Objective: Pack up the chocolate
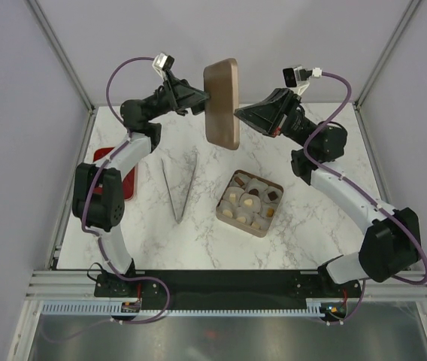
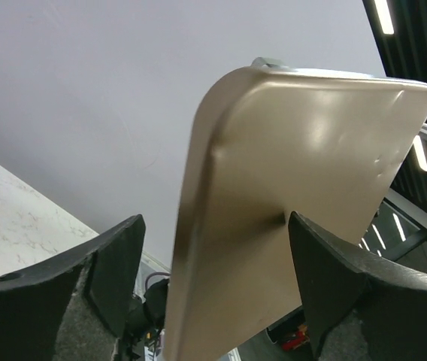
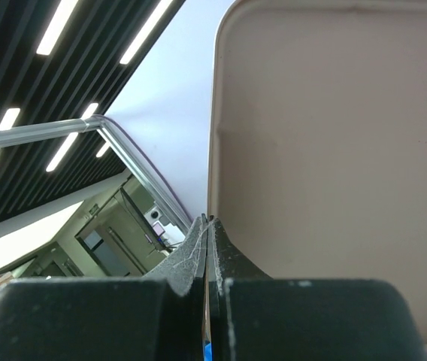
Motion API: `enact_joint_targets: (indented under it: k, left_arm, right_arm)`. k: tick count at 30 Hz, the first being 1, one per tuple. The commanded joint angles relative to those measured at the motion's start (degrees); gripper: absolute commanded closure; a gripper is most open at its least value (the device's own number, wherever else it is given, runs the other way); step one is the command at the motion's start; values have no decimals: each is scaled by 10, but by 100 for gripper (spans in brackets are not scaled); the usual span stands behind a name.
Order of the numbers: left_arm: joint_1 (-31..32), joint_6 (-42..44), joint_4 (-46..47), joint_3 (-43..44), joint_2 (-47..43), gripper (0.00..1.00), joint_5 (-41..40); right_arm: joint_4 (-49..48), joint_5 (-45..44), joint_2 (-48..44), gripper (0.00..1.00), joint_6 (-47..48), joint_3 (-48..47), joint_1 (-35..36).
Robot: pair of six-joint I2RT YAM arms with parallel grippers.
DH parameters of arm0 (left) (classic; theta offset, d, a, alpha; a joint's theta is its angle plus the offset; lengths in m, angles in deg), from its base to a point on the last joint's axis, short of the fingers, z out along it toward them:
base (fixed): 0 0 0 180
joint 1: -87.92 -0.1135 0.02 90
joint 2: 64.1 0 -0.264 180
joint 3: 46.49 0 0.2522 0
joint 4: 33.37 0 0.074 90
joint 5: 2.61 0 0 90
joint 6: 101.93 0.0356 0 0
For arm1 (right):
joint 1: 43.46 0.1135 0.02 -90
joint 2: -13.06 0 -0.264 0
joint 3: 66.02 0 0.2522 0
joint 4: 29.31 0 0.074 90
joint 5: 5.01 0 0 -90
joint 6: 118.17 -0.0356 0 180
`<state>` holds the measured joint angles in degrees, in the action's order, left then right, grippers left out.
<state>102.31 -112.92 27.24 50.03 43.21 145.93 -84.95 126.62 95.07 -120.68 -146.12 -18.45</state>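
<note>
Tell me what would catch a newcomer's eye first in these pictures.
The tan lid stands out most. It is held on edge in the air over the table's far side, with the right tool pinched shut on its rim and the left tool open, a finger on either side of it. Nearer, right of centre, the open box shows chocolates, and metal tongs lie to its left.

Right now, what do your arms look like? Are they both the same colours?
Yes, they match. The left arm and right arm have white tube links and chunky black joints. A purple cable loops along each one. Each wrist carries a small white camera. The left gripper and right gripper are black, with wedge-shaped fingers.
</note>
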Motion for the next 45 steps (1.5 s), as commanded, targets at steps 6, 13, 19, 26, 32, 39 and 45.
enact_joint_targets:
  k: [6,13,19,26,32,39,45]
  left_arm:
    - [1,-27,210,-21,-34,36,5]
    - [0,-44,210,-74,-11,61,-9]
    - [0,-45,209,-101,4,72,-7]
    - [-2,-40,204,-133,29,86,2]
    - [-6,-20,188,-150,54,85,24]
    - [-30,12,144,-204,60,51,39]
    - [-49,98,21,-238,16,36,57]
  right_arm:
    - [-88,8,18,100,-32,39,-63]
    - [-15,42,45,98,7,92,-117]
    - [82,57,67,74,82,110,-126]
    - [268,50,69,69,228,105,-130]
    - [392,42,61,85,320,98,-131]
    - [445,44,17,100,356,137,-150]
    - [471,38,-41,100,357,206,-182]
